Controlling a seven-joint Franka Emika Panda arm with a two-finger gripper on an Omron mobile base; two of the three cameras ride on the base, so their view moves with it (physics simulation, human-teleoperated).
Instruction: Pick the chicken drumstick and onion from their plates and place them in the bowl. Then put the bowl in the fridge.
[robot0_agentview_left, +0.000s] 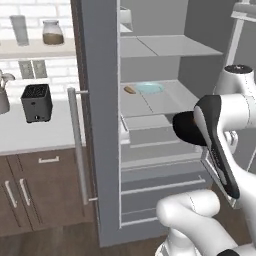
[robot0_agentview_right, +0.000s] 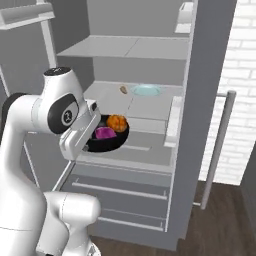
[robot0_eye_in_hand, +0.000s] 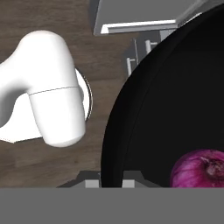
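Black bowl sat level, held out in front of open fridge, above its lower shelf. Inside I saw purple-red onion beside orange-brown chicken drumstick, both touching. In hand view, onion's papery skin glossy. Gripper pinched bowl's near rim, fingers narrowly parted, one either side of wall. Fridge door stood wide open.

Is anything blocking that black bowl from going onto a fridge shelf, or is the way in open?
Nothing visible blocks it. The fridge door stands wide open, and the gripper holds the bowl, with the onion and chicken drumstick inside, in front of a shelf with free space. The teal dish sits toward the back of that shelf, out of the way.
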